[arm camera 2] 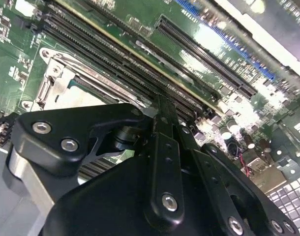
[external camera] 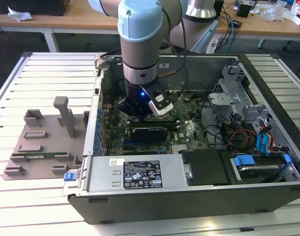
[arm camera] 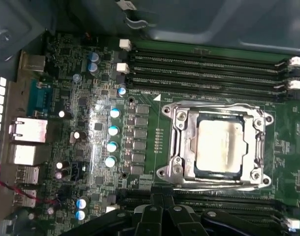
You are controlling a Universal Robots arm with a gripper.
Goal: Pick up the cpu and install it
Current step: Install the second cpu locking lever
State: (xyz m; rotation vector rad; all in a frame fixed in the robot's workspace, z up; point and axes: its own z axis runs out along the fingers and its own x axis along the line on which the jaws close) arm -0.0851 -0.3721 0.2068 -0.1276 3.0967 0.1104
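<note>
In the first wrist view the cpu (arm camera: 220,146) lies flat in the socket (arm camera: 216,145), metal top up; the gripper (arm camera 2: 162,105) is pinched together, empty.

Open dark metal computer case (external camera: 268,191) sits centre-right in the exterior view, on a pale slatted table (external camera: 42,83). Grey plastic fixture tray w/ upright posts (external camera: 46,142) lies at left, just beside the case. Silver power supply box w/ label (external camera: 135,174) at lower centre. Green motherboard (arm camera: 91,118) w/ long black memory slots (arm camera: 204,66) across upper right of the first wrist view.
</note>
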